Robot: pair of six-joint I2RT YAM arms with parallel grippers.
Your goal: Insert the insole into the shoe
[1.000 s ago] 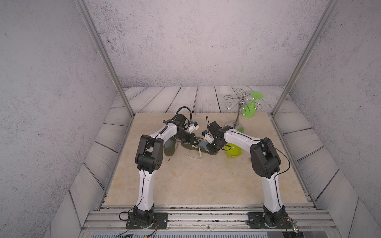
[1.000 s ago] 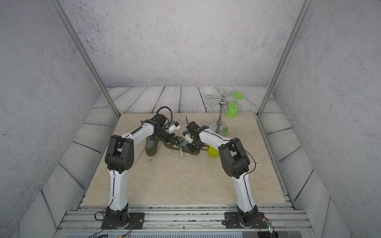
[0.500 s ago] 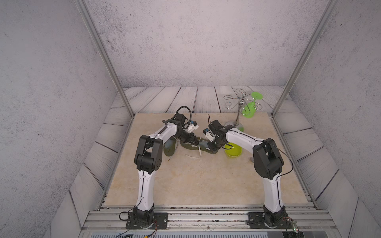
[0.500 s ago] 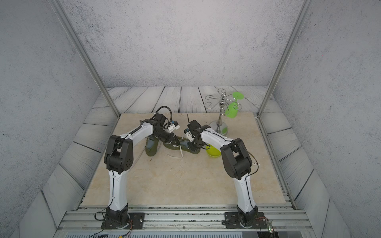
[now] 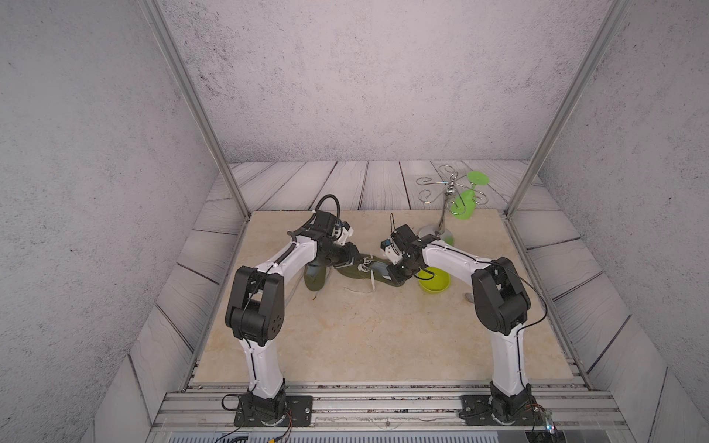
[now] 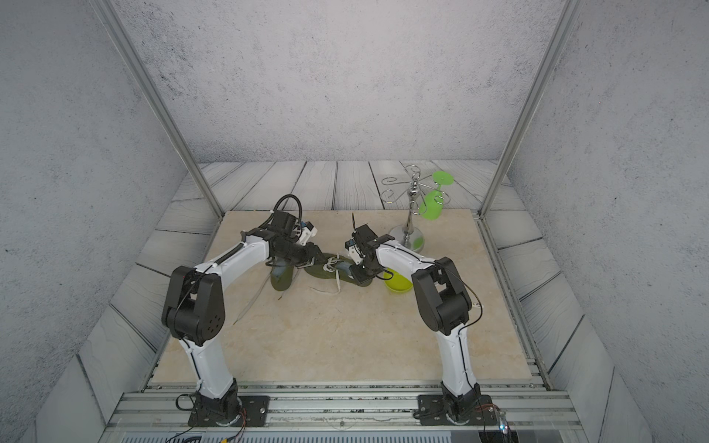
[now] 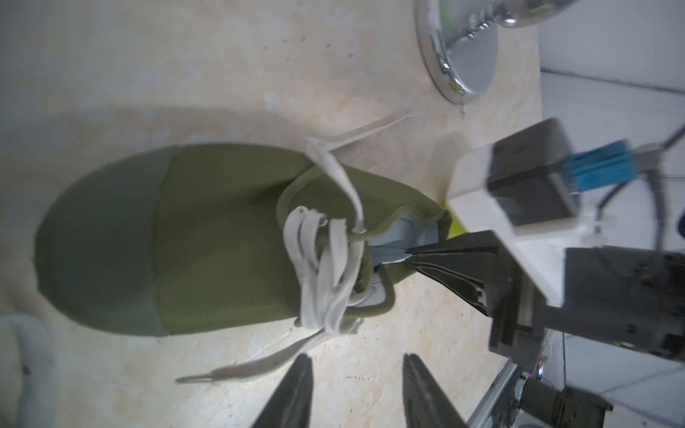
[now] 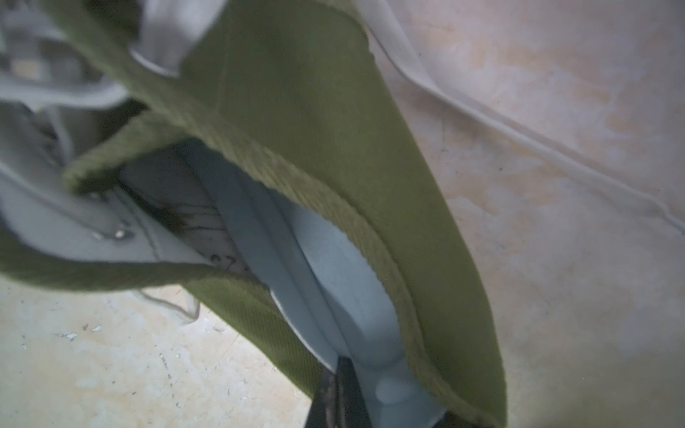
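Gripping insole [image 8: 333,296]: right gripper [image 7: 409,255], jaws pinched on its heel end.
Lie of insole: mostly inside shoe [image 7: 222,237], running lengthwise, toe end toward left arm.
Free arm: left gripper [image 7: 356,361], jaws apart, empty, beside laces [image 7: 326,266].

The only writing shows in the right wrist view: dark inked marks on the pale lining [image 8: 178,222] inside the shoe [image 8: 296,92], just beside the blue insole [image 8: 333,281]. Two characters at the lining's edge look like "27", but they are blurred and partly hidden, so the reading is unsure. Thin dark lines run next to them. No other text is legible.
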